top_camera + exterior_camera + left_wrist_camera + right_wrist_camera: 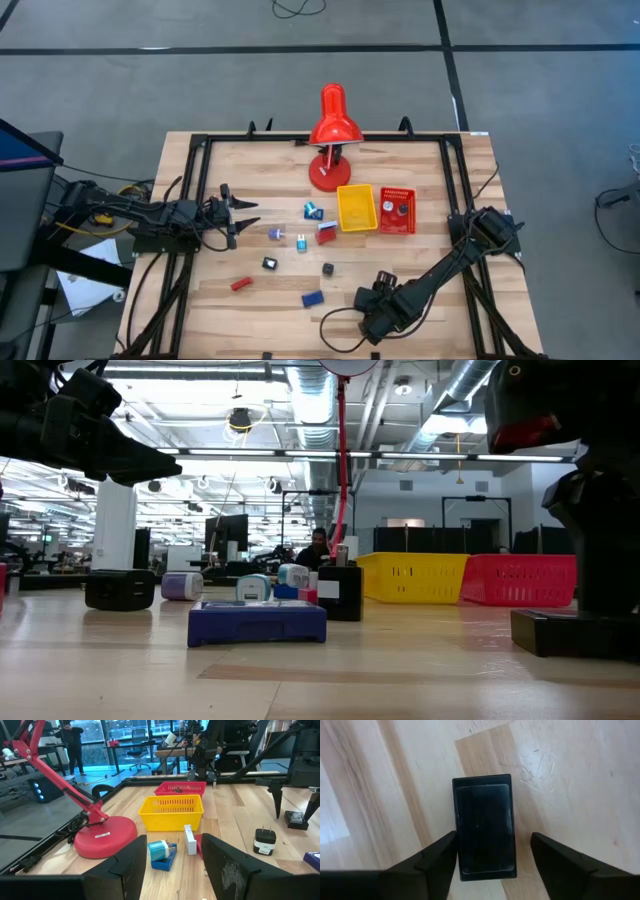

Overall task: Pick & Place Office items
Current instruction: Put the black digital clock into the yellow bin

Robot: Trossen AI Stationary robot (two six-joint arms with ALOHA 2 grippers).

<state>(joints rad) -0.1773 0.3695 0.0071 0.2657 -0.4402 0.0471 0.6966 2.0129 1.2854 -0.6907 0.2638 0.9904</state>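
My right gripper (490,862) is open near the table's near edge (378,298), pointing down. Its fingers stand on either side of a flat black block (485,825) that lies flat on the wood (575,632). One finger is close to the block's long edge and the other stands apart from it. My left gripper (172,870) is open and hovers above the table's left part (240,214). Small items lie scattered mid-table: a blue block (312,298), a red block (240,284), a black cube (328,268) and a white-and-blue bit (301,241).
A red desk lamp (330,140) stands at the far middle. A yellow tray (357,207) and a red tray (397,210) sit side by side to the right of its base. More small pieces (314,211) lie left of the trays. A black frame (190,200) edges the table.
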